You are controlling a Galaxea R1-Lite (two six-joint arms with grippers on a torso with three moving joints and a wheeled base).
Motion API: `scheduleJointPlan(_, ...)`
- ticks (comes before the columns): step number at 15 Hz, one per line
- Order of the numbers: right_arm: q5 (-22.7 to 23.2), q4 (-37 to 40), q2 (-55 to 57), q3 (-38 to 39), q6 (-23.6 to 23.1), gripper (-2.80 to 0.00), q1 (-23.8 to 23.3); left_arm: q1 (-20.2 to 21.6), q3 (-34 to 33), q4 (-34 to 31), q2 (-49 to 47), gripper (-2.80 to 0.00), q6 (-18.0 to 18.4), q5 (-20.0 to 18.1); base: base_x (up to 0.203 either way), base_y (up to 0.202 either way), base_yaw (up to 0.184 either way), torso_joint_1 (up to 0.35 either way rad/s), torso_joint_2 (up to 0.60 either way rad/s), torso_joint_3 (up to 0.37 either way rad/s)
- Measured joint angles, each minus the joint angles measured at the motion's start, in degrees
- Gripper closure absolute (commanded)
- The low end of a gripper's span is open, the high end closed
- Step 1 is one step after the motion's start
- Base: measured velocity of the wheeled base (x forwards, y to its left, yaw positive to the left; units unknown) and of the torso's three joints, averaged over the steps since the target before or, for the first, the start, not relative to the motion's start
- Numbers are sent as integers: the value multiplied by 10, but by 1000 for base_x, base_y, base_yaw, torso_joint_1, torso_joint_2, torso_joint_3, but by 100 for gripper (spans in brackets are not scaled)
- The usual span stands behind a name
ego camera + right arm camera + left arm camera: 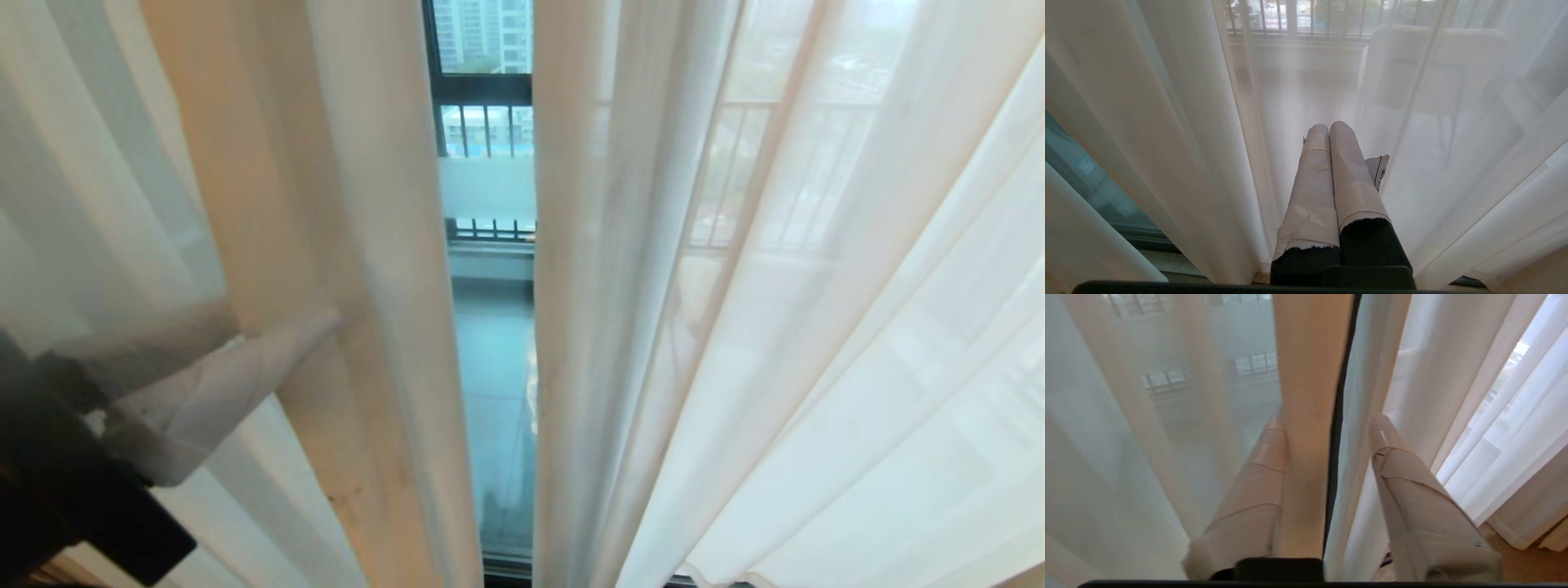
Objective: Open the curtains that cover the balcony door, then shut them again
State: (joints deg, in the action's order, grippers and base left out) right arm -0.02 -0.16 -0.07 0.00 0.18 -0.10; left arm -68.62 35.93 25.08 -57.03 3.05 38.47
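The curtains hang as two sheer white panels, left [359,245] and right [653,286], with a narrow gap between them. Through that gap shows the balcony door [490,367], its glass crossed by a frosted band. My left gripper [286,318] is at the lower left, against the left panel's inner fold and partly veiled by the fabric. In the left wrist view the left gripper [1329,418] is open, its taped fingers [1404,482] spread on either side of a cream fold [1310,375]. My right gripper [1329,127] is shut and empty, low beside the right panel [1453,171].
A black-barred railing [486,131] and buildings lie beyond the glass. The door's bottom track [506,565] runs along the floor. Wooden floor [1527,563] shows under the curtain hem. A pale chair-like shape [1412,73] stands behind the sheer fabric.
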Motion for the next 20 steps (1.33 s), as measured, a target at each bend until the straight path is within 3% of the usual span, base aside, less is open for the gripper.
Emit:
scheduleJointPlan(11,0,0,0,0,0,0,0,-91,99,3,-74,-280,39,-11,0,0,0,0,0,0)
scheduleJointPlan(19,0,0,0,0,0,0,0,-100,107,2,-87,-280,36,-7,0,0,0,0,0,0)
scheduleJointPlan(20,0,0,0,0,0,0,0,-100,103,0,-84,0,35,-5,0,0,0,0,0,0)
